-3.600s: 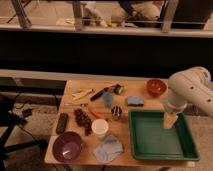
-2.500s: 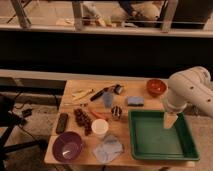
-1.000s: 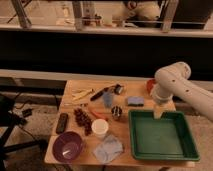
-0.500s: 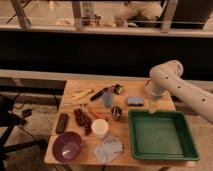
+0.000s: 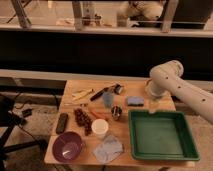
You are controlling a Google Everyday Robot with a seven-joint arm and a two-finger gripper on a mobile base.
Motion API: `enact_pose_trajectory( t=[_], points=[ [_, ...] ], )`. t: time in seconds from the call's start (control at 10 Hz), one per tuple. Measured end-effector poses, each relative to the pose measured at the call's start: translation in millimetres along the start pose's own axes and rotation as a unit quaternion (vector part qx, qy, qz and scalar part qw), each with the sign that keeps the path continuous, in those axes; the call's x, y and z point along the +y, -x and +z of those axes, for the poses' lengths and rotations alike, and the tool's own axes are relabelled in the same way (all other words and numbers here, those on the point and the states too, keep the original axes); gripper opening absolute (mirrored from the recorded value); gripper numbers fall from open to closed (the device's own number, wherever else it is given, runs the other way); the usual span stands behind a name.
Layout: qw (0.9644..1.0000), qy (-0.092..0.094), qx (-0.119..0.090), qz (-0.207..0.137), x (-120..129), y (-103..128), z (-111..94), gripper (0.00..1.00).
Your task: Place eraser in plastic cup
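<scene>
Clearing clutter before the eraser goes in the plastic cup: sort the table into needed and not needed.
Needed: blue block, likely the eraser; blue cup, likely the plastic cup; gripper, just right of the block.
Lying about: green tray; purple bowl; white cup; blue cloth; dark bar; small can.

On the table (image 5: 121, 131), the white cup (image 5: 100, 128) stands near the front middle. A bowl (image 5: 67, 146) sits to the cup's front-left and a cloth (image 5: 109, 148) lies just before it. Left of the cup lie grapes (image 5: 82, 120), then a flat bar (image 5: 62, 122). A small can (image 5: 116, 112) stands behind the cup. The tray (image 5: 162, 135) lies to the cup's right. The gripper (image 5: 153, 104) hangs right-behind the cup, above the tray's far edge.
</scene>
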Motion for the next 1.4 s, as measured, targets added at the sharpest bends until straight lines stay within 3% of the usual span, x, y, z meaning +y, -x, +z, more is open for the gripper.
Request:
enact_pose_trajectory(
  t=[0.2, 0.4, 0.6, 1.0, 1.4],
  points=[
    [0.9996, -0.024, -0.013, -0.004, -11, 14, 6, 0.8],
    [0.9985, -0.044, -0.03, -0.016, -28, 43, 11, 0.8],
    [0.9973, -0.059, -0.039, -0.023, -41, 52, 17, 0.8],
    [0.9966, -0.067, -0.042, -0.021, -72, 51, 44, 0.8],
    [0.9973, -0.061, -0.037, -0.016, -87, 52, 79, 0.8]
  ],
)
